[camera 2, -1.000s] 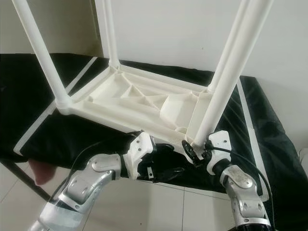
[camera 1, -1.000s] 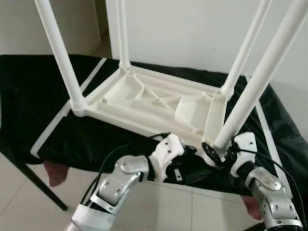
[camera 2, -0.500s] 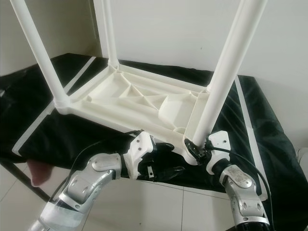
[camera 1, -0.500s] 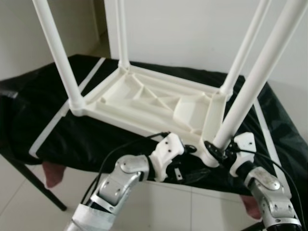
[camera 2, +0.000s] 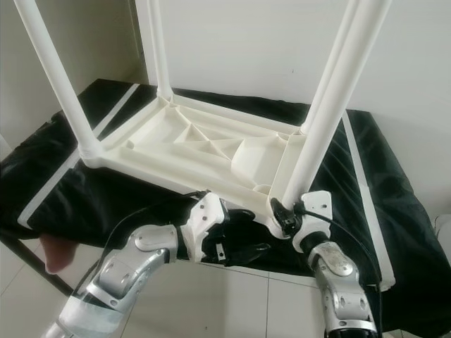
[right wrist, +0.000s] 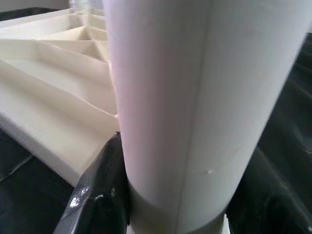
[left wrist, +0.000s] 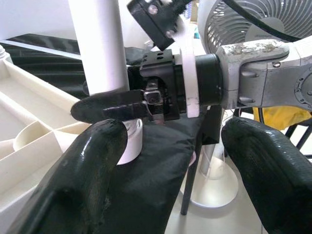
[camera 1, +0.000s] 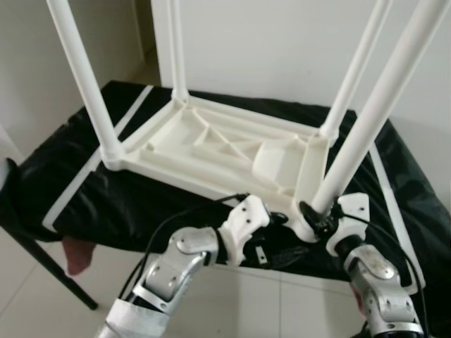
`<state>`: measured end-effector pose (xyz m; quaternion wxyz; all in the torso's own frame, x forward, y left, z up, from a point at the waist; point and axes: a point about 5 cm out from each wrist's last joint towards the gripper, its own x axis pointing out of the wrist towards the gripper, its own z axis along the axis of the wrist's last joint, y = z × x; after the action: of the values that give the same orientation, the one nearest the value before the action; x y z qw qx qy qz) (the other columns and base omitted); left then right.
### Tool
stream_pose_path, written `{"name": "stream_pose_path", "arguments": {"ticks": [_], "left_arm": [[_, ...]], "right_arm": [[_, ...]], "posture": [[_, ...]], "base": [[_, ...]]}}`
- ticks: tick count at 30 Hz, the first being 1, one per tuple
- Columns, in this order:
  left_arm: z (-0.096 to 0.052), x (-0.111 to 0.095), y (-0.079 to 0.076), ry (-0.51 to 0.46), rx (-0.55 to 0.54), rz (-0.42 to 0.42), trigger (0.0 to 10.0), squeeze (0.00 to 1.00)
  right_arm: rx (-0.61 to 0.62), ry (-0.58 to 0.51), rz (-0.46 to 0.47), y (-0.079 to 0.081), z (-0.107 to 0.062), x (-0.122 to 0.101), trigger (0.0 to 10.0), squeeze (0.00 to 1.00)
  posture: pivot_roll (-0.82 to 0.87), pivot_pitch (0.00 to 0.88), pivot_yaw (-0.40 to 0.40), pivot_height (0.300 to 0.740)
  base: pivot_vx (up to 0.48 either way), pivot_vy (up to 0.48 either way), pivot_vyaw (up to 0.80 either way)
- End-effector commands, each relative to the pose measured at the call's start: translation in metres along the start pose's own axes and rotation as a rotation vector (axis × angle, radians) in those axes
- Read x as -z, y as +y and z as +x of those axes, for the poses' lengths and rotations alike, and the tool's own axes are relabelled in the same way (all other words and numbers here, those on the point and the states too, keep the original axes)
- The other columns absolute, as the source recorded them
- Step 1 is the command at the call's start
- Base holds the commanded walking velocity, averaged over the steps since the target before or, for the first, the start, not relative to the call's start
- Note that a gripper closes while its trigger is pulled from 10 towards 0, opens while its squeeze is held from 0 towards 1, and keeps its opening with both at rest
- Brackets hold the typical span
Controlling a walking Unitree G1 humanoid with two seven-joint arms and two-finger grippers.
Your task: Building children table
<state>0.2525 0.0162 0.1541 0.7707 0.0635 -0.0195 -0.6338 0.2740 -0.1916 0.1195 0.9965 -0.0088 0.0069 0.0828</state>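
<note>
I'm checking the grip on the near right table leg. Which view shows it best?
Left wrist view: the right end effector clamps the table leg just above its socket. The eye views show this smaller; the right wrist view shows the leg filling the frame between the fingers.

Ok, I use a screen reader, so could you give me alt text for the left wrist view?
The right gripper is clamped on the white table leg just above its socket on the upturned white tabletop. The left gripper hangs open in the foreground over the black cloth, with a fan behind.
</note>
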Motion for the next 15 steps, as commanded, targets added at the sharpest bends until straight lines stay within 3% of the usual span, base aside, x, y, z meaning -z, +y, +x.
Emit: {"name": "stream_pose_path", "arguments": {"ticks": [1, 5, 10, 15], "left_arm": [[0.001, 0.001, -0.003, 0.006, 0.015, 0.004, 10.0, 0.0], [0.001, 0.002, -0.003, 0.007, 0.018, 0.006, 10.0, 0.0], [0.0, 0.002, -0.004, 0.012, 0.016, 0.003, 10.0, 0.0], [0.001, 0.002, -0.005, 0.011, 0.016, 0.004, 10.0, 0.0]], "right_arm": [[0.038, -0.02, 0.013, -0.001, 0.001, -0.006, 10.0, 0.0], [0.104, -0.024, 0.045, 0.002, 0.001, -0.005, 10.0, 0.0], [0.386, 0.031, 0.093, 0.008, -0.004, 0.008, 10.0, 0.0], [0.475, 0.08, 0.122, 0.015, -0.006, 0.015, 10.0, 0.0]], "posture": [[-0.01, 0.0, -0.045, 0.74], [0.0, 0.0, -0.046, 0.74], [0.01, 0.0, -0.054, 0.74], [0.01, 0.0, -0.057, 0.74]], "base": [[0.0, 0.0, 0.0], [0.0, 0.0, 0.0], [0.0, 0.0, 0.0], [0.0, 0.0, 0.0]]}}
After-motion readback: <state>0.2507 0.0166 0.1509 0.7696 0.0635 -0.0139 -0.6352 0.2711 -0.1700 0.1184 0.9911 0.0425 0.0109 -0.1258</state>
